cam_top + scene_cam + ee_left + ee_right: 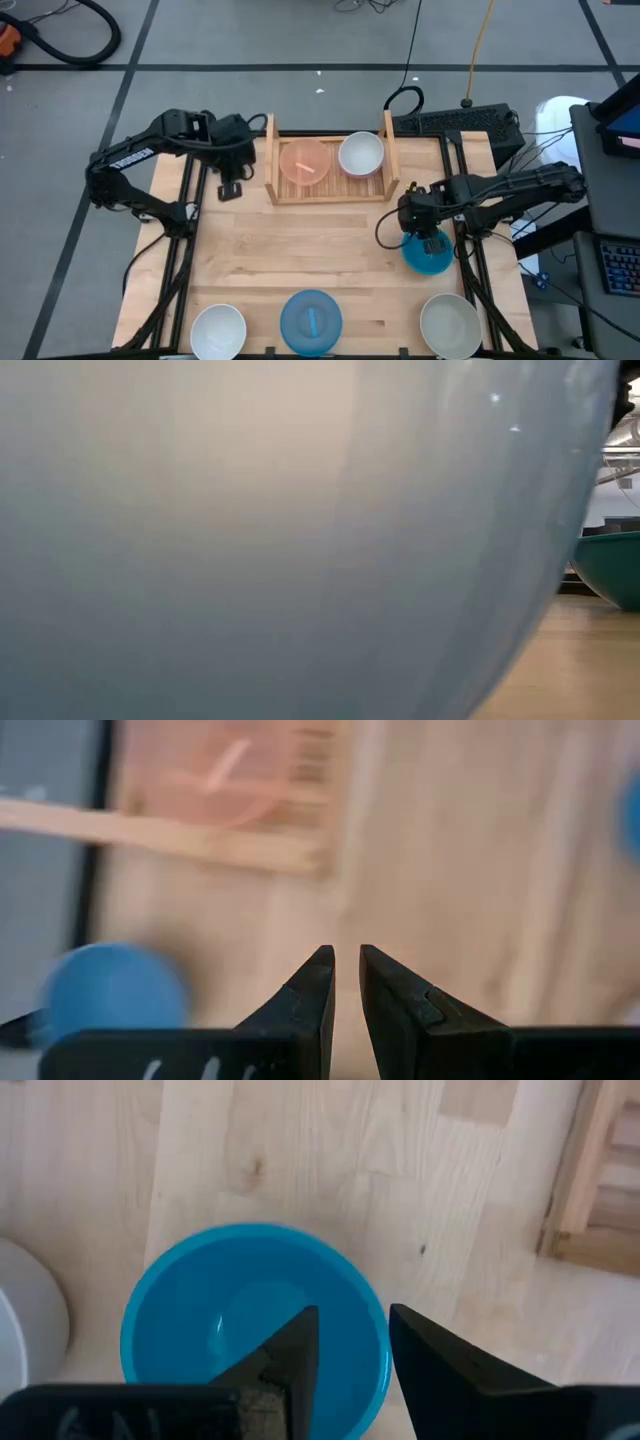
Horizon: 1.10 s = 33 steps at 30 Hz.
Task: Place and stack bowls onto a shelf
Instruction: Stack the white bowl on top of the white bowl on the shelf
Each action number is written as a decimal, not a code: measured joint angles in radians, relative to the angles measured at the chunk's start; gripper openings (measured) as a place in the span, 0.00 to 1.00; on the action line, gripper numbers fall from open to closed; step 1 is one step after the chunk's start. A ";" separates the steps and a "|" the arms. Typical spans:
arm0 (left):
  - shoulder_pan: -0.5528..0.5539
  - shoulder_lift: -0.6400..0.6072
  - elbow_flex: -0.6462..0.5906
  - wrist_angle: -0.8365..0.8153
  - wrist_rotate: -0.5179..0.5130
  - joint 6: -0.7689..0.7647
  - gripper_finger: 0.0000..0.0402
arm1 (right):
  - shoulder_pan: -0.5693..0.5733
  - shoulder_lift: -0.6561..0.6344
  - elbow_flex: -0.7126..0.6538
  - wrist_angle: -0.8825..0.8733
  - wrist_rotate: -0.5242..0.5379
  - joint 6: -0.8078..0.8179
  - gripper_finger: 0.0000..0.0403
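Note:
The light-wood shelf (330, 190) stands at the table's far middle. A pink bowl (303, 162) and a white bowl (361, 154) sit side by side on its slats. A blue-teal bowl (430, 255) rests on the table at the right. My right gripper (428, 238) hovers over it, open. In the right wrist view, one finger (300, 1345) is over the bowl's hollow (240, 1320) and the other (430, 1350) is outside its rim. My left gripper (232, 187) is shut and empty just left of the shelf; its own view shows its tips (347, 975).
A white bowl (218, 330), a blue bowl (311, 320) and a grey-beige bowl (449, 325) stand along the near edge. The blue one fills the low view (300, 540). Bare tabletop lies between shelf and near row. A keyboard (455, 122) lies behind the table.

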 joint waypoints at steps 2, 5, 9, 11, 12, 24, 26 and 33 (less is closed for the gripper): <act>-0.021 -0.009 0.000 -0.006 0.062 -0.005 0.13 | 0.000 0.000 0.000 0.027 0.003 0.000 0.29; -0.053 -0.009 0.001 -0.012 0.092 -0.084 0.13 | -0.001 -0.001 0.000 0.056 0.003 0.004 0.29; -0.094 -0.008 0.001 -0.010 0.103 -0.219 0.13 | -0.001 0.000 0.000 0.070 0.004 0.024 0.29; -0.120 -0.009 0.001 -0.012 0.132 -0.240 0.13 | -0.001 0.000 0.000 0.083 0.008 0.026 0.29; -0.135 -0.008 0.001 -0.011 0.145 -0.242 0.13 | -0.001 0.000 0.000 0.092 0.016 0.026 0.29; -0.400 -0.007 0.001 -0.011 0.172 -0.242 0.13 | -0.001 0.000 0.000 0.168 0.112 0.074 0.29; -0.443 -0.007 0.000 -0.011 0.162 -0.250 0.13 | -0.001 0.000 0.000 0.167 0.115 0.079 0.29; -0.588 -0.007 -0.110 -0.010 0.117 -0.415 0.13 | -0.001 -0.001 0.000 0.167 0.160 0.014 0.29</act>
